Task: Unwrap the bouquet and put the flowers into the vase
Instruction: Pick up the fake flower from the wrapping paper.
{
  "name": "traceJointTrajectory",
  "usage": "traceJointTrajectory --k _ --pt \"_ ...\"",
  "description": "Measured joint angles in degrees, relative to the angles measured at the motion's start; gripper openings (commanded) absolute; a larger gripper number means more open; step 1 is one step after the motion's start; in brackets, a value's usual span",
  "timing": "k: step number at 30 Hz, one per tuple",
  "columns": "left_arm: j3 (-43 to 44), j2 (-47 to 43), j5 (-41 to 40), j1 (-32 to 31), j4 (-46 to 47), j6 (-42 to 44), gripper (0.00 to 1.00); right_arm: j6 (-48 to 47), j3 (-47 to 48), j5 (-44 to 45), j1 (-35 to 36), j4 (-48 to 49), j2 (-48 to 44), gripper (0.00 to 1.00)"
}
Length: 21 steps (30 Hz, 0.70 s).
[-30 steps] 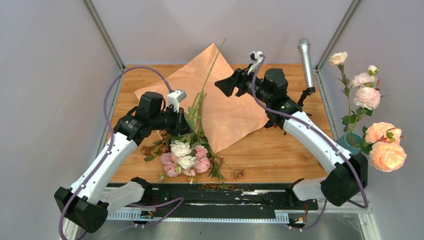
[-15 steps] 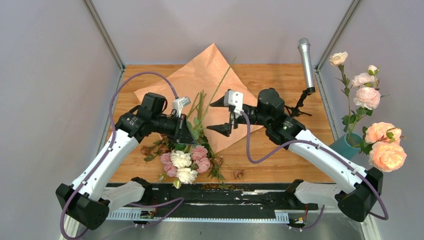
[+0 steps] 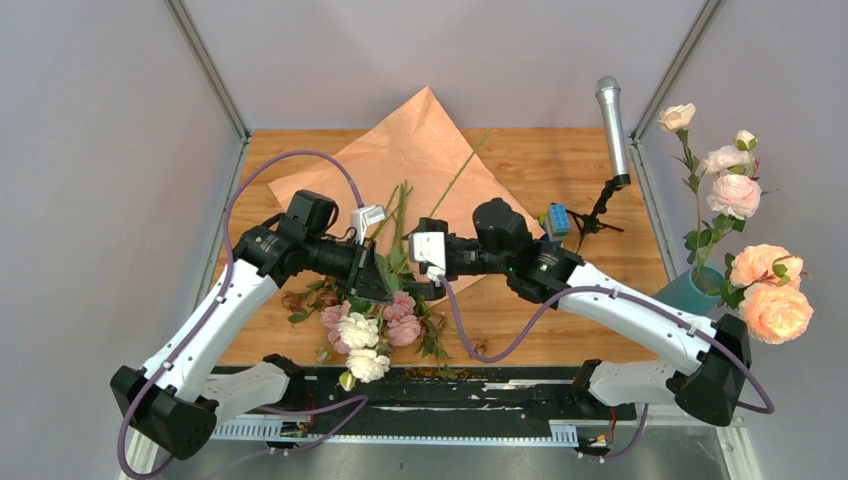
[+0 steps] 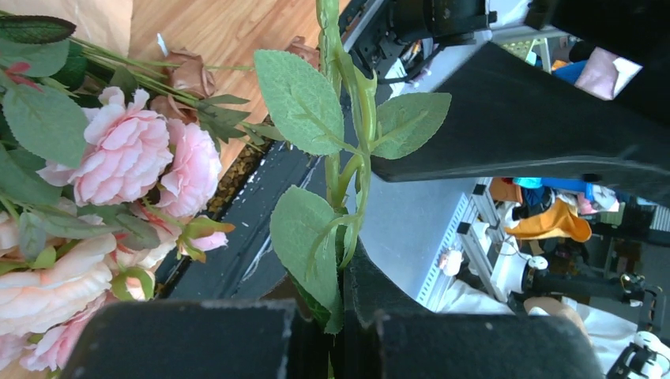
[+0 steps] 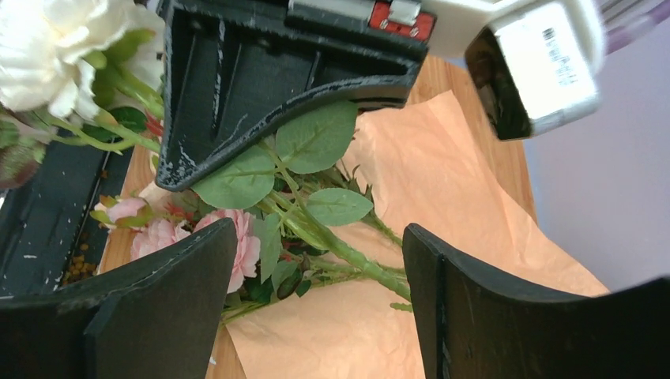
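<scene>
The left gripper [image 4: 340,312] pinches the green stem of the cream roses at the edge of the opened kraft paper [image 3: 440,160]. The right gripper [image 5: 320,237] is spread wide just beside it, facing the leafy stems. The teal vase [image 3: 688,290] stands well apart at far right, partly hidden by large peach roses [image 3: 772,300].

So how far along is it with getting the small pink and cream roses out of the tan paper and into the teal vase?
Done: the tan kraft paper lies spread open and the pink and cream roses are out of it. In hand: the left gripper is shut on the cream roses' green stem, the open right gripper straddling it. Left: the ones in hand are not in the small teal-blue vase yet.
</scene>
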Motion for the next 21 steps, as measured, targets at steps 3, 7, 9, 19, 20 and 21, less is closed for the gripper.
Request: traceJointTrajectory --k 3,7,9,19,20,21 --pt "0.0 0.0 1.09 -0.07 -0.15 0.17 0.0 -2.32 0.85 3.19 1.73 -2.23 2.1 0.74" --pt "0.0 0.0 2.21 -0.07 -0.26 0.44 0.0 -5.05 1.92 7.67 4.35 -3.74 4.66 0.65" --pt "0.0 0.0 2.47 -0.07 -0.52 0.61 0.0 -6.19 1.92 10.01 5.6 -3.78 5.07 0.62" --pt "0.02 0.33 2.69 -0.02 -0.79 0.98 0.08 -9.75 1.88 18.67 10.19 -3.96 5.07 0.29" --pt "0.02 0.33 2.56 -0.02 -0.85 0.94 0.09 -10.14 1.88 19.37 10.43 -4.46 5.07 0.22" --pt "0.02 0.33 2.36 0.0 -0.83 0.9 0.1 -10.47 1.86 19.69 10.58 -5.05 5.07 0.14"
